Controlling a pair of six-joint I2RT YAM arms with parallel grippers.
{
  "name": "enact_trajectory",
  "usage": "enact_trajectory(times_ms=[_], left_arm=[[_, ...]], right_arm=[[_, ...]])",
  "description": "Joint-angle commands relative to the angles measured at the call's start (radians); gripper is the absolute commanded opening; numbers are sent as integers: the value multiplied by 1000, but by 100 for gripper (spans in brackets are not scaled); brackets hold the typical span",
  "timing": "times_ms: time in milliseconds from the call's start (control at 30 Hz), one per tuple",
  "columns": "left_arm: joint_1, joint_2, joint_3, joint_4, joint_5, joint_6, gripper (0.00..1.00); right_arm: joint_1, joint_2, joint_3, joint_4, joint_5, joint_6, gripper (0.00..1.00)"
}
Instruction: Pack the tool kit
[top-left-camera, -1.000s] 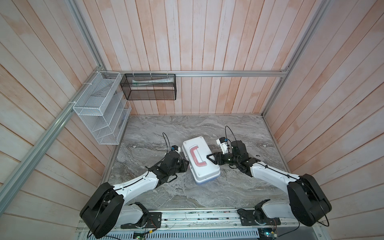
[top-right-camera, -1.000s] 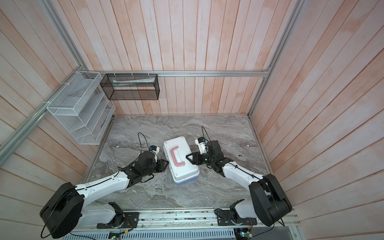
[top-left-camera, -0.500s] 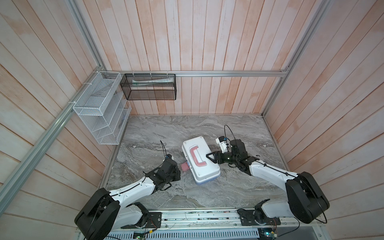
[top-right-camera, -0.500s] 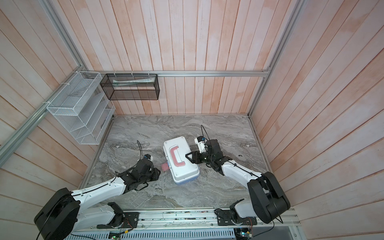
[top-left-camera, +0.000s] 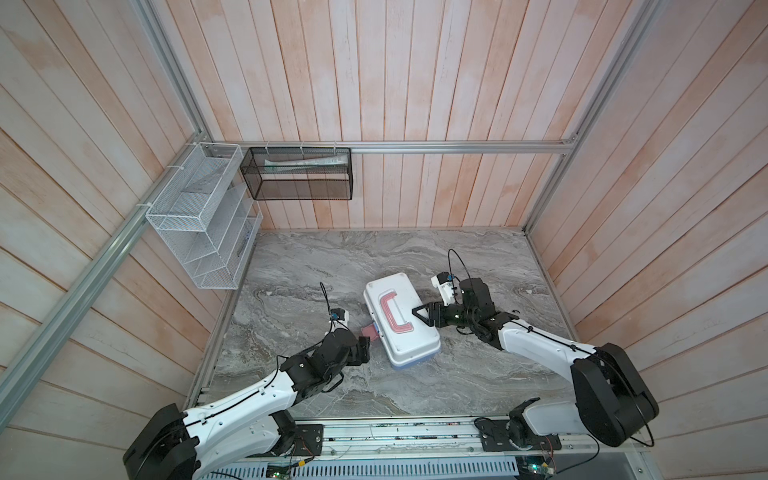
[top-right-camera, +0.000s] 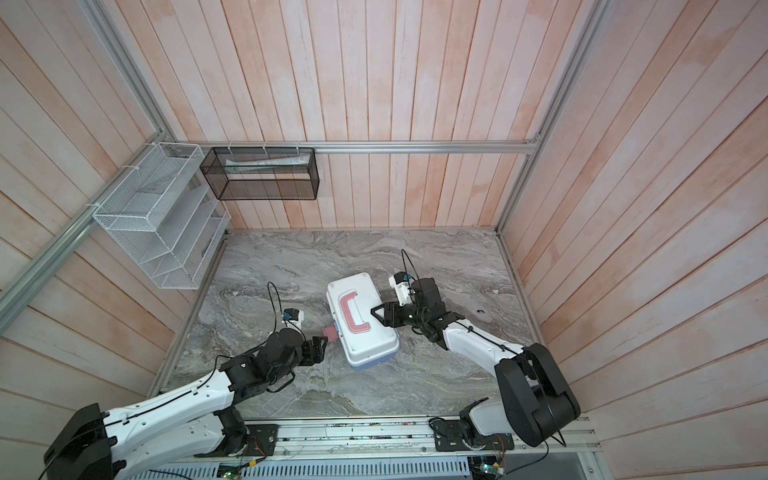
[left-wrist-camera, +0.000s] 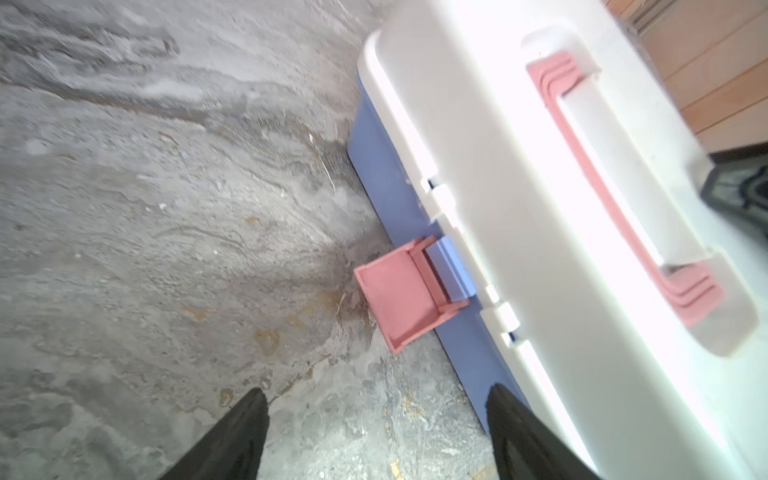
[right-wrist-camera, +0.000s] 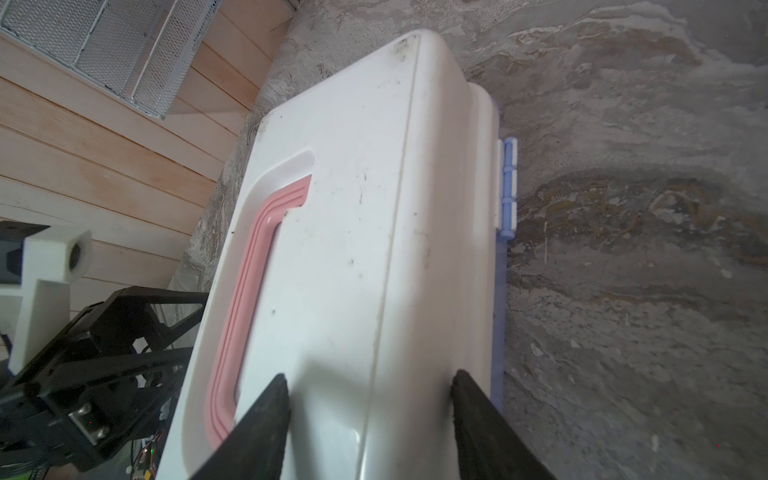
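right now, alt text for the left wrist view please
A closed tool kit, white lid on blue base, sits on the marble table, its pink latch flipped open. The left gripper, black fingertips apart and empty, hangs short of the latch.

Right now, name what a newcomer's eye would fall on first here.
The white-lidded tool kit sits closed mid-table, its pink latch flipped out toward the open left gripper. The right gripper, jaws apart, is over the lid beside the pink handle. A white basket and a black basket hang back left.
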Motion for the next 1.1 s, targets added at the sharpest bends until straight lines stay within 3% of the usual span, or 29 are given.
enact_trajectory(times_ms=[0,100,233,567,700,833,967,1067], left_arm=[[-2,25,13,25,-69,57,81],[-2,117,51,74,-52,98,60],[-2,217,85,146,-26,148,40],[4,370,63,301,66,171,24],[4,416,46,365,120,187,25],[4,440,17,432,136,203,35],[4,435,-3,451,130,202,59],[4,382,-18,380,73,176,70]], right_arm=[[6,39,-15,-140,24,-25,59],[5,40,-13,-142,22,-24,59],[6,40,-10,-148,24,-25,59],[3,56,-7,-146,26,-25,59],[3,71,0,-142,20,-19,59],[3,73,10,-151,21,-19,59],[4,70,18,-162,22,-19,59],[3,66,18,-165,24,-19,59]])
